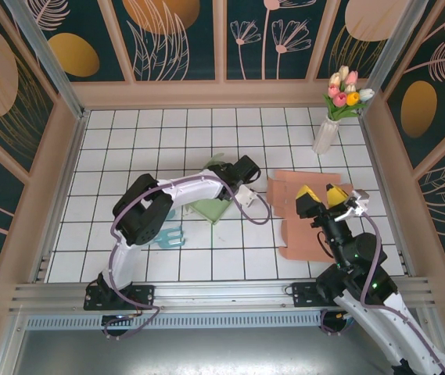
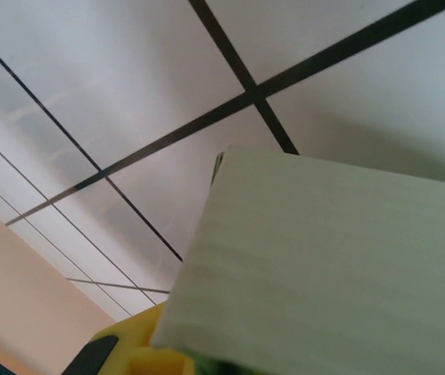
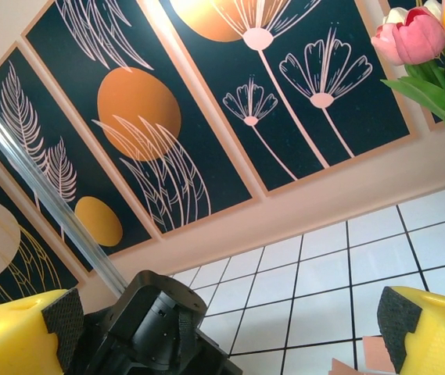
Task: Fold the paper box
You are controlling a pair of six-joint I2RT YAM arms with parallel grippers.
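Right fingers (image 3: 421, 328): yellow, black pads, spread wide, nothing between them; poised over salmon paper box (image 1: 294, 238), which lies flat and unfolded, right side of counter (image 1: 128, 148). Left fingers (image 2: 140, 355): at pale green paper box (image 1: 210, 209), mid-counter; cannot tell if gripped. Tulip vase (image 1: 325, 134), far right corner.

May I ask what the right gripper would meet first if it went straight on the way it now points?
Probably the left arm's black wrist, ahead of the open right gripper; depth is unclear, so it might miss.
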